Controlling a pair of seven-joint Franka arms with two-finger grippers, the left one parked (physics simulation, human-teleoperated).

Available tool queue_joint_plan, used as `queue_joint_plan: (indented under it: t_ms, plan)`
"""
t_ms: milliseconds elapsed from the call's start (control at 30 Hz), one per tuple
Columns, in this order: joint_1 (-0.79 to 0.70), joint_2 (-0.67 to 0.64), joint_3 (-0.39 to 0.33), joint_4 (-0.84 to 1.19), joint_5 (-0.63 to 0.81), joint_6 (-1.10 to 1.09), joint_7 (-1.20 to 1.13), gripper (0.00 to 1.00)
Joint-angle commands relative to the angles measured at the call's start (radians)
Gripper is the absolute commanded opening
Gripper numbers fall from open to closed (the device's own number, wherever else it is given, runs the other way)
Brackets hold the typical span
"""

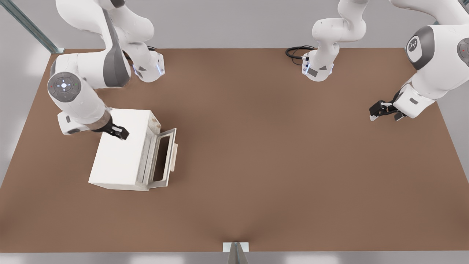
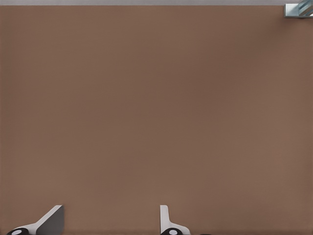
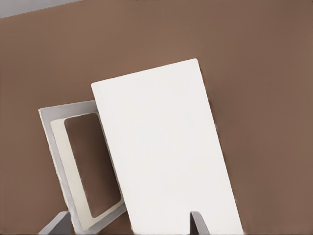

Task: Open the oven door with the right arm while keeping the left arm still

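black 2-finger tool [image 1: 122,134]: above white boxy oven top [image 1: 121,146], fingers parted, holding nothing | cream glass-windowed oven door [image 1: 165,157]: swung partly open | brown desk [image 1: 274,165]

A white oven [image 1: 119,154] with a cream-framed oven door [image 1: 163,157] and pale beige handle [image 1: 175,157] sits on the plain brown worktop [image 1: 278,154]; the white, grey-banded right arm [image 1: 82,97] carries a black tool [image 1: 118,132].

Oven door [image 3: 78,166] corner and gripper [image 3: 129,223] fingers, cropped at frame edge
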Motion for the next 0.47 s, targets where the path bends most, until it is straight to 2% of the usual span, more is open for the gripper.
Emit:
queue_joint_plan:
  t_ms: [0, 167, 267, 433]
  plan:
    - [-0.005, -0.033, -0.046, -0.007, 0.101, 0.006, -0.611, 1.00]
    - [-0.005, -0.047, -0.047, -0.004, 0.104, 0.000, -0.628, 1.00]
    - [-0.010, -0.014, -0.047, 0.037, 0.101, -0.087, -0.481, 1.00]
    - [-0.016, -0.002, -0.047, 0.063, 0.084, -0.086, -0.490, 1.00]
